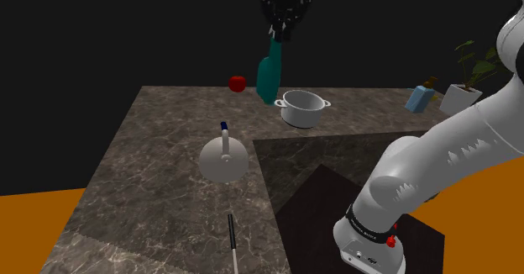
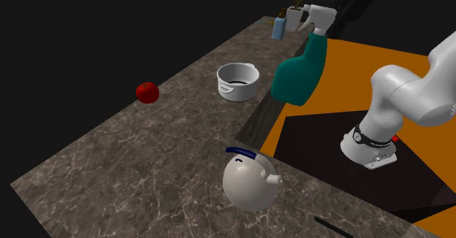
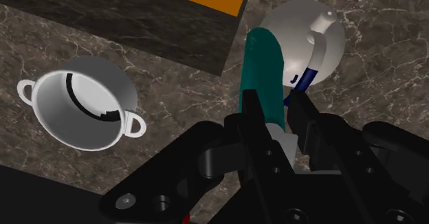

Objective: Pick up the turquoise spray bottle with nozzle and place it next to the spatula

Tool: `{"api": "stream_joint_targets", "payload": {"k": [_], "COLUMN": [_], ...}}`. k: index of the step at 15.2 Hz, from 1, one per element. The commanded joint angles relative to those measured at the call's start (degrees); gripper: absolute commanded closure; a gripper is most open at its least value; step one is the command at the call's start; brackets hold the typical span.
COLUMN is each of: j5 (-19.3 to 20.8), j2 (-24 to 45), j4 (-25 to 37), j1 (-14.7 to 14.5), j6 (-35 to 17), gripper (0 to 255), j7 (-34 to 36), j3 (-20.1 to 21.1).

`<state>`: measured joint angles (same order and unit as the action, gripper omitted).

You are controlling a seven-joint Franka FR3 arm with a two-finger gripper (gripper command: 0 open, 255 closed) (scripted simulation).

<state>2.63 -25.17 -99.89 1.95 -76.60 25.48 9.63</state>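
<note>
Stone counter [image 1: 159, 197], teal spray bottle [image 1: 269, 75] clasped in hand [image 1: 282, 32]

spray bottle [image 2: 299, 72]: deep teal body, white nozzle head up top
gripper [image 1: 280, 34]: black all over, no markings
arm [image 1: 453, 163]: white shells, dark joints, a little red dot near the base
pot [image 1: 302, 108]: pale grey-white, looks dark inside in the second exterior view
kettle [image 1: 224, 159]: plain light grey, handle is dark blue
round thing [image 1: 238, 83]: solid red
spatula [image 1: 232, 240]: black at one end, pale whitish-grey at the other
countertop [image 1: 159, 138]: dark grey-brown marble look, thin pale veins all over
floor [image 1: 34, 222]: flat bright orange
small bottle [image 1: 419, 98]: light blue, brownish cap
plant [image 1: 474, 62]: green leaves, white planter
stand [image 1: 327, 201]: very dark brown, nearly black
</note>
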Motion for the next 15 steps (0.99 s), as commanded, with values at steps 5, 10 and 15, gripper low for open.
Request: {"api": "stream_joint_targets", "payload": {"k": [5, 10, 15], "j5": [-3.2, -6.6, -10.7], "j2": [-7.9, -13.1, -17.2], "j4": [-5.1, -7.2, -7.7], "j1": [-2.2, -3.9, -5.3], "j6": [3.0, 6.0, 9.1], "gripper": [255, 255, 255], "j7": [5.7, 10.9, 16.5], "j3": [3.9, 7.6, 11.8]}}
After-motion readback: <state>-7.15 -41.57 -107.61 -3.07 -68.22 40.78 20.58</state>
